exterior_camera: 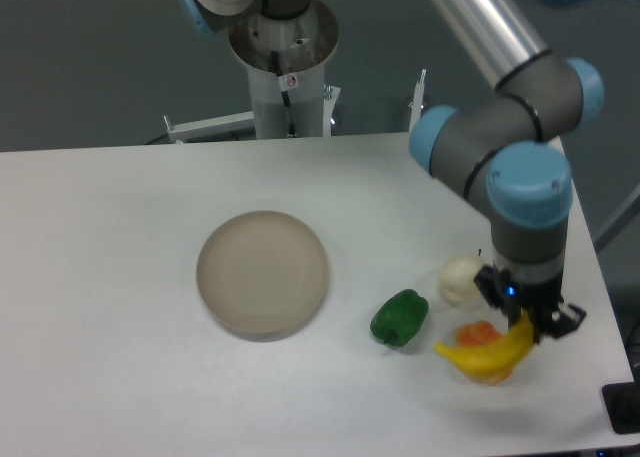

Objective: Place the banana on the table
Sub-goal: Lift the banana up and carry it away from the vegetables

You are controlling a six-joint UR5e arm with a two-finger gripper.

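Observation:
The yellow banana [482, 354] hangs well above the white table [120, 317] at the right front, one end pinched in my gripper [529, 326], which is shut on it. The banana's free end points left and covers much of the lumpy orange fruit [478, 334] under it. The arm's grey and blue wrist rises straight above the gripper.
A green pepper [399, 317] lies left of the banana, and a white round object [461, 280] sits just behind it. A round beige plate [262, 272] rests mid-table. The table's right edge runs close to the gripper. The robot base stands at the back.

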